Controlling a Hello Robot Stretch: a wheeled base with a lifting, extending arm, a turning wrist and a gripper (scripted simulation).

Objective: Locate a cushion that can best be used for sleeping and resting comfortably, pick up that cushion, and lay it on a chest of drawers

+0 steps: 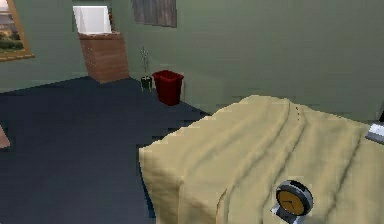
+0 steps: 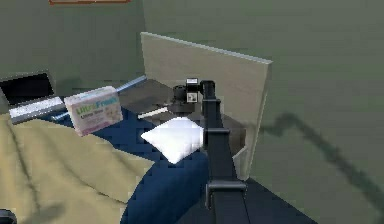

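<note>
A white pillow (image 2: 180, 138) lies on the blue sheet of the bed (image 2: 170, 185), near the beige headboard (image 2: 215, 70). The dark arm (image 2: 215, 150) rises past the pillow's right side. My gripper (image 2: 184, 98) is just beyond the pillow, in front of the headboard. I cannot tell whether it holds anything. In the forward view a brick-coloured chest of drawers (image 1: 103, 57) stands against the far wall, with a white thing (image 1: 92, 19) on top.
A tan blanket (image 1: 250, 160) covers the bed, and a round clock (image 1: 294, 201) lies on it. On the bed lie a laptop (image 2: 30, 95), a white and green box (image 2: 95, 108) and a thin stick (image 2: 153, 112). A red bin (image 1: 168, 86) stands on the dark floor (image 1: 70, 140).
</note>
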